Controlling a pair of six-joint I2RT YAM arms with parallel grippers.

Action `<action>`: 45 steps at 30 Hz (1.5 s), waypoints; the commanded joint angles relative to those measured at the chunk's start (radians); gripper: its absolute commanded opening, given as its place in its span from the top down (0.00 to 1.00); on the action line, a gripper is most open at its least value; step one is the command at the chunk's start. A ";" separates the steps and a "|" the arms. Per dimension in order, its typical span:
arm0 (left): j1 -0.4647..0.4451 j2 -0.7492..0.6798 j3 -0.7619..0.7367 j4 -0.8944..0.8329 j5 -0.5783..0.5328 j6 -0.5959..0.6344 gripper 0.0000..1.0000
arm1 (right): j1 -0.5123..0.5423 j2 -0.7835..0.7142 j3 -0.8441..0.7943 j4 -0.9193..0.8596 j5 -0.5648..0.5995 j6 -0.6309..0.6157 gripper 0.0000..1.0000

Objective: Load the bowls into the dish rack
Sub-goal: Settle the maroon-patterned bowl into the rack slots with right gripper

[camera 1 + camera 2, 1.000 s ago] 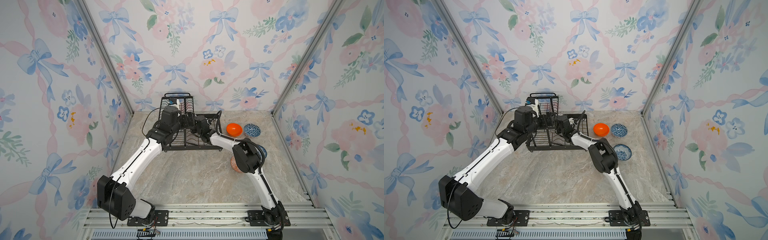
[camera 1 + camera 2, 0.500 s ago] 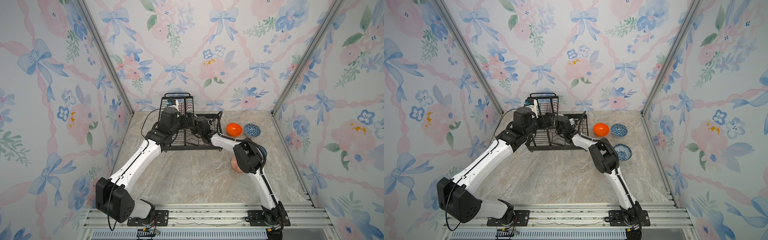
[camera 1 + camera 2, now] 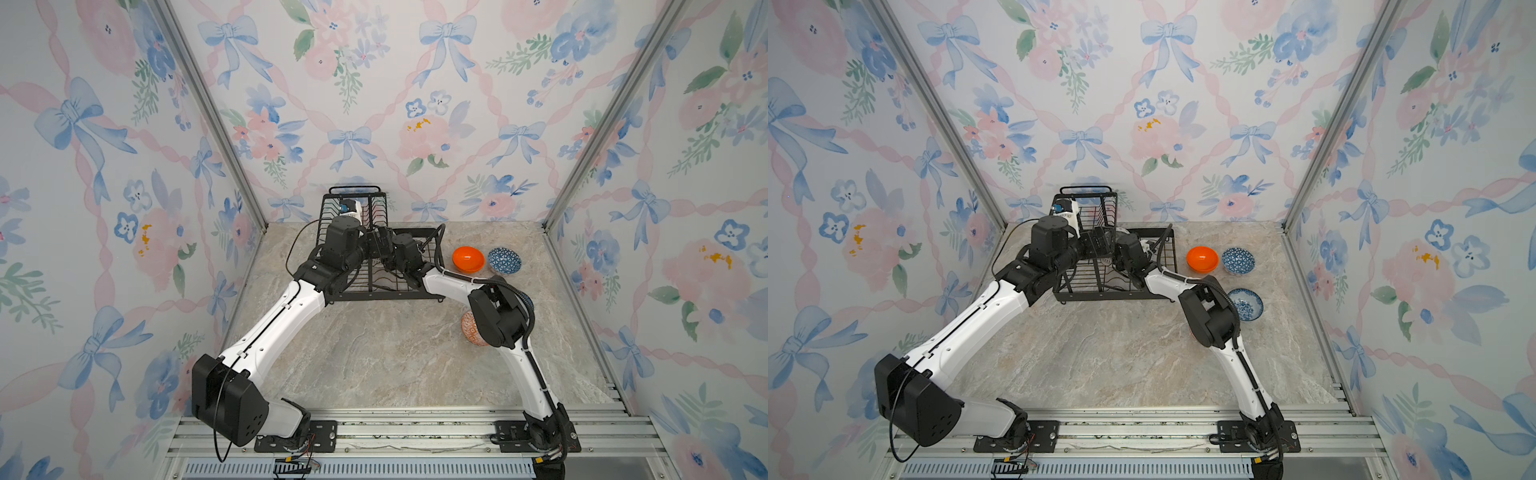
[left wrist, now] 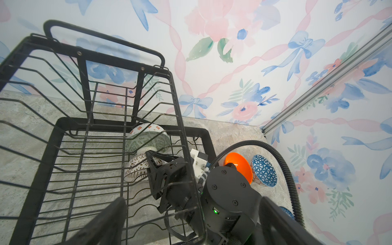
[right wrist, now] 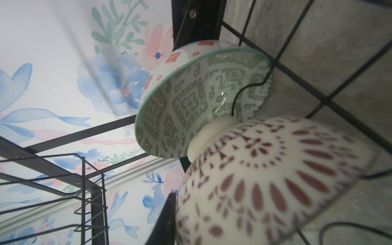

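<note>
Green bowl (image 4: pixel 148 141) and brown bowl (image 4: pixel 135 169) stand edgewise in the rack (image 4: pixel 84 84). Our left gripper (image 4: pixel 192 203) gapes wide; our right gripper (image 4: pixel 151 159)'s hold, we cannot tell.

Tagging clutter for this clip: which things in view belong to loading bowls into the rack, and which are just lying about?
Job: dish rack; grey-green bowl and brown-patterned white bowl, both in the rack; orange bowl, blue geometric bowl, blue floral bowl, orange-and-white bowl, all outside it.
Not the job: marble tabletop, floral walls, front rail; no loose clutter visible.
</note>
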 commanded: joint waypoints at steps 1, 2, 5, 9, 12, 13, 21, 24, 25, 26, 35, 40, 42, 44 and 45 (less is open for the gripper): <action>-0.008 0.008 -0.032 -0.068 -0.004 -0.027 0.02 | -0.003 -0.039 -0.030 -0.035 -0.018 0.007 0.80; -0.008 0.009 -0.030 -0.068 -0.005 -0.027 0.02 | -0.003 -0.038 -0.032 -0.032 -0.019 0.006 0.80; -0.010 0.013 -0.025 -0.068 -0.004 -0.026 0.02 | -0.004 -0.040 -0.033 -0.031 -0.018 0.007 0.79; -0.010 0.015 -0.022 -0.068 -0.003 -0.019 0.02 | -0.004 -0.039 -0.033 -0.031 -0.017 0.011 0.79; -0.010 0.013 -0.024 -0.068 -0.004 -0.018 0.02 | -0.005 -0.042 -0.040 -0.027 -0.018 0.012 0.79; -0.010 0.013 -0.025 -0.069 -0.004 -0.019 0.02 | -0.007 -0.043 -0.043 -0.027 -0.019 0.012 0.79; -0.017 0.012 -0.030 -0.069 -0.010 -0.028 0.02 | -0.010 -0.065 -0.080 -0.011 -0.019 0.009 0.79; -0.018 0.013 -0.025 -0.068 -0.015 -0.025 0.02 | -0.013 -0.071 -0.091 -0.003 -0.019 0.007 0.79; -0.018 0.016 -0.022 -0.068 -0.015 -0.023 0.02 | -0.014 -0.074 -0.092 -0.002 -0.020 0.007 0.78; -0.017 0.017 -0.020 -0.068 -0.015 -0.022 0.02 | -0.015 -0.075 -0.096 -0.001 -0.019 0.006 0.78; -0.019 0.026 -0.003 -0.068 -0.009 -0.020 0.02 | -0.030 -0.088 -0.114 0.018 -0.026 0.004 0.74; -0.025 0.029 -0.001 -0.068 -0.012 -0.019 0.02 | -0.047 -0.101 -0.128 0.041 -0.031 -0.008 0.71; -0.024 0.030 -0.001 -0.068 -0.012 -0.017 0.02 | -0.053 -0.107 -0.134 0.044 -0.029 -0.009 0.70; -0.024 0.033 0.000 -0.068 -0.011 -0.018 0.02 | -0.059 -0.109 -0.144 0.065 -0.030 -0.004 0.70; -0.025 0.034 0.000 -0.068 -0.010 -0.018 0.02 | -0.062 -0.110 -0.147 0.071 -0.033 -0.005 0.70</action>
